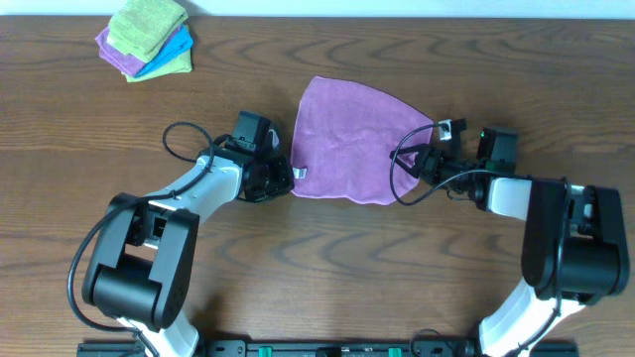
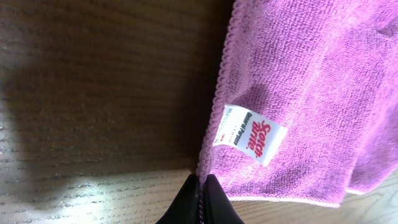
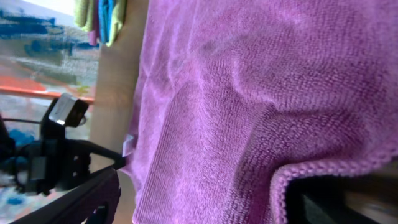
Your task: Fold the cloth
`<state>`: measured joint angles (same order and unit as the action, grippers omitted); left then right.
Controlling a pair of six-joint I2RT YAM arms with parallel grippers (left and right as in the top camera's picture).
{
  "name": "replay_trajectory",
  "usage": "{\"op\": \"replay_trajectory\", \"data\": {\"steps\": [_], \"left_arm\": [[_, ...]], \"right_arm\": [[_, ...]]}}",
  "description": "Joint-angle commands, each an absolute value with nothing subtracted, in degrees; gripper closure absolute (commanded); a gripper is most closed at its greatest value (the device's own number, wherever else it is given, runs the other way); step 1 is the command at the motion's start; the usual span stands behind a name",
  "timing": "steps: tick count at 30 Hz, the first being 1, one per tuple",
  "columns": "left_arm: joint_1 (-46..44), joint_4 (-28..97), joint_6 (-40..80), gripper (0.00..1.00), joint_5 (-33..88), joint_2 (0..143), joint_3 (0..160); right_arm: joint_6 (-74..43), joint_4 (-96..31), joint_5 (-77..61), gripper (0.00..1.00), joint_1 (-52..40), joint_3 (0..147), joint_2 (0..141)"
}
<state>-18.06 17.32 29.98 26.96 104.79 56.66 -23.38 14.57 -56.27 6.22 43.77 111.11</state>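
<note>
The lilac cloth [image 1: 342,139] lies mid-table, rumpled, with its right corner raised. My left gripper [image 1: 283,178] is at its lower left edge. In the left wrist view the jaws [image 2: 202,190] are shut on the cloth's stitched hem [image 2: 214,99], just below the white tag [image 2: 252,134]. My right gripper [image 1: 425,151] is at the cloth's right corner. In the right wrist view the cloth [image 3: 249,93] fills the frame and its hem drapes over a dark finger [image 3: 336,202]; the jaws are open.
A stack of folded cloths [image 1: 149,40], lime green, blue and purple, sits at the table's far left corner. The dark wood table [image 1: 327,278] extends in front of the cloth. The left arm shows across the cloth in the right wrist view [image 3: 62,162].
</note>
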Motion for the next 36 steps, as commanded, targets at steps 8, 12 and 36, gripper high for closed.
{"op": "replay_trajectory", "data": {"steps": [8,12,36], "left_arm": [[-18.0,14.5,30.2,0.95,23.8,103.8,56.4],[-18.0,13.8,30.2,0.94,22.9,103.8,56.5],[-18.0,11.5,30.5,0.94,20.3,103.8,56.5]], "right_arm": [[-24.0,5.3,-59.8,0.26,5.4,41.1,115.1],[-21.0,-1.1,-60.7,0.26,5.4,41.1,115.1],[-21.4,-4.1,-77.4,0.26,-4.6,41.1,106.7]]}}
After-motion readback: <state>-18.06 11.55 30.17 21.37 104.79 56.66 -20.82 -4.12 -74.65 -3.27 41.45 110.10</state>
